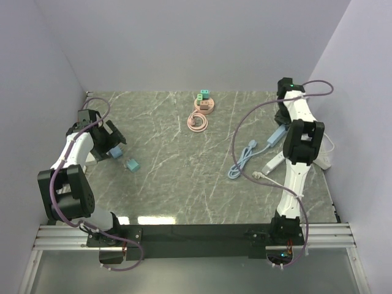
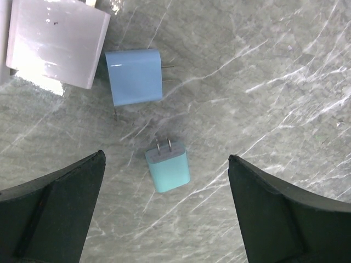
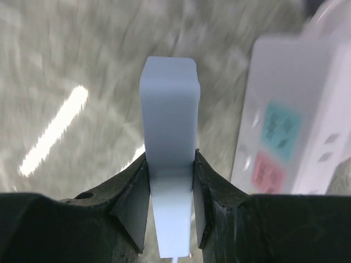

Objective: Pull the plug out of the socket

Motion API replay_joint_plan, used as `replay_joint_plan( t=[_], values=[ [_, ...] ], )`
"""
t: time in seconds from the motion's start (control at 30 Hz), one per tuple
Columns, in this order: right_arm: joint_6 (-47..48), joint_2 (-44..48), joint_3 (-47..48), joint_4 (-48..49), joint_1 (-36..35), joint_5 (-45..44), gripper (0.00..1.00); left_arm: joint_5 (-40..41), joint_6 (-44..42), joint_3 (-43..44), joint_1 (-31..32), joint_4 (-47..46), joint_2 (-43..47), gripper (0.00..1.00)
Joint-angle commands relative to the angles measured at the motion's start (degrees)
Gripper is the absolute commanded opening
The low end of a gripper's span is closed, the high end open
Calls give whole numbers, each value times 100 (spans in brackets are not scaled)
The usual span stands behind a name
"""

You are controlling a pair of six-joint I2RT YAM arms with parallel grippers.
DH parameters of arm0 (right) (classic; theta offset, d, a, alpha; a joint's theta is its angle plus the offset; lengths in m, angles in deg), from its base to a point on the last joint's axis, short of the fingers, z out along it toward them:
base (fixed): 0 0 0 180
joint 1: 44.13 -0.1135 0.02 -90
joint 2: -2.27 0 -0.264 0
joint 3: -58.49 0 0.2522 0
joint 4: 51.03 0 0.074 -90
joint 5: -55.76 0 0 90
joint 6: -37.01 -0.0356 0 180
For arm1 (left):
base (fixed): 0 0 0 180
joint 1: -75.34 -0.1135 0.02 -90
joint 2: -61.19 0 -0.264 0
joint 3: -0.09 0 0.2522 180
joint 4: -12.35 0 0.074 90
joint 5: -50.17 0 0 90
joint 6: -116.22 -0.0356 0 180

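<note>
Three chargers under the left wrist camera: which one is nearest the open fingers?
The small teal charger, lying between the fingers with prongs pointing up-frame; the blue charger and white charger lie farther off.

Pale blue power strip, pinched in the right claw, sits apart beside the white socket near the table's right edge.

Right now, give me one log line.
left gripper: open, empty | teal charger: on table | right gripper: shut on pale blue power strip | white power strip: beside it
</note>
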Motion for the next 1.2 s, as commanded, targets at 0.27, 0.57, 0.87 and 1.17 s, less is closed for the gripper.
replay_joint_plan(
  t=[0.27,0.57,0.87,1.17],
  values=[
    [473,-170,940,328,367,871,61,-238,42,363,-14,148,134,100],
    [927,1809,-458,1751,139,1661,95,-335,121,258,-5,-2,362,99],
    [1545,694,963,1515,-1160,3367,93,-458,121,293,-5,25,230,100],
    [1774,211,815,2175,-2410,3140,93,-563,209,205,-14,-107,257,99]
  ],
)
